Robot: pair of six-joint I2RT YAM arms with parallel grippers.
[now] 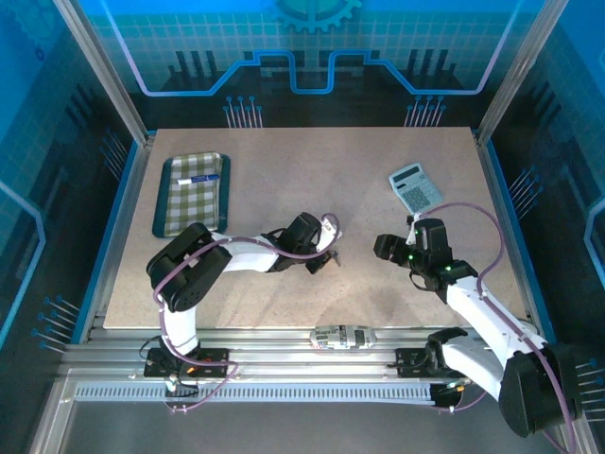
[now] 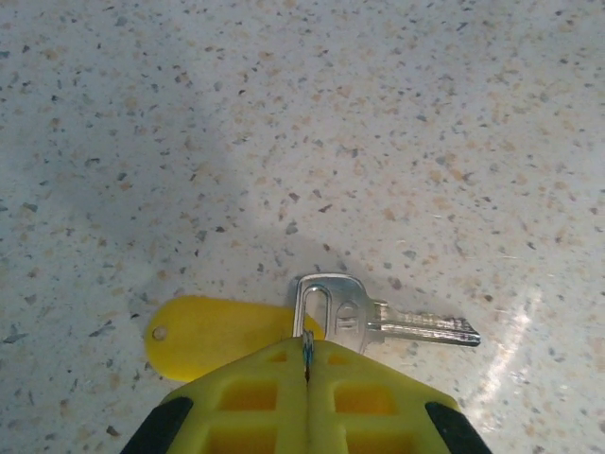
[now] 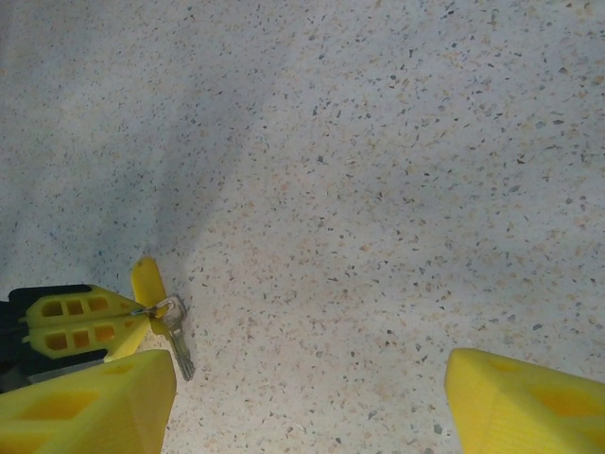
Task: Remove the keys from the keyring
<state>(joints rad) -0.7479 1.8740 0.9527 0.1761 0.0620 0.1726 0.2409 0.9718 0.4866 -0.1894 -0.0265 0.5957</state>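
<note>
A small silver-grey key [image 2: 397,323] lies flat on the speckled table, its head threaded on a thin wire ring [image 2: 307,348]. The keyring's yellow tag [image 2: 213,331] lies just left of it. My left gripper [image 2: 307,357] is shut on the wire ring, its fingertips touching above the table. The right wrist view shows the same key [image 3: 179,348], tag [image 3: 147,281] and left fingers [image 3: 80,322] at lower left. My right gripper [image 3: 307,416] stands open with nothing between its fingers, to the right of the key. From above, the left gripper [image 1: 323,257] and right gripper [image 1: 388,248] face each other at mid-table.
A grey calculator [image 1: 416,187] lies at the back right, behind the right arm. A green checked tray [image 1: 170,199] holding a small white and blue item sits at the back left. A patterned object [image 1: 342,336] rests on the front rail.
</note>
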